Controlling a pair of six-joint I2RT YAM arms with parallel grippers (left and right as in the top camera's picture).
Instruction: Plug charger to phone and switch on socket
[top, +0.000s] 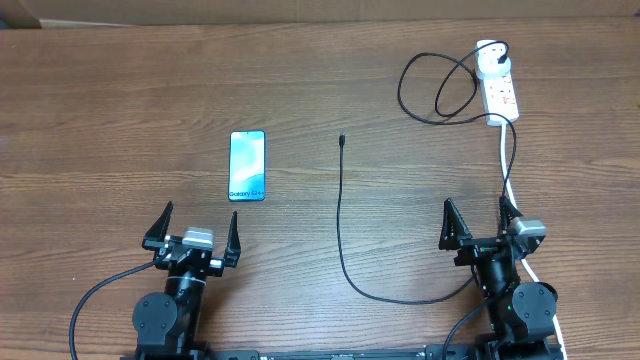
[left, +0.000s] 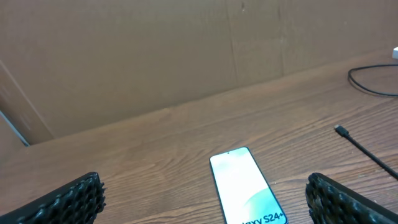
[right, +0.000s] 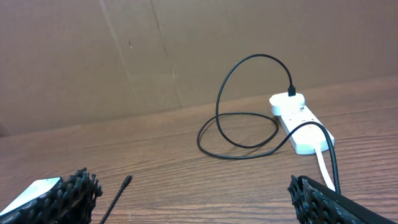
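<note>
The phone (top: 247, 165) lies flat with its light blue screen lit, just beyond my left gripper (top: 198, 222), which stands open and empty. In the left wrist view the phone (left: 245, 186) lies ahead between the spread fingers, right of centre. The charger cable (top: 340, 220) runs up the middle of the table to its small connector tip (top: 341, 139), loops past my right gripper (top: 477, 212) and ends at the white plug (top: 490, 50) in the socket (top: 499, 88) at the far right. My right gripper is open and empty; its view shows the tip (right: 126, 180) and the socket (right: 301, 121).
The socket's white cord (top: 510, 185) runs down the right side, passing close by my right gripper's outer finger. A brown cardboard wall (left: 124, 62) stands along the table's far edge. The black cable loops (top: 440, 90) lie left of the socket.
</note>
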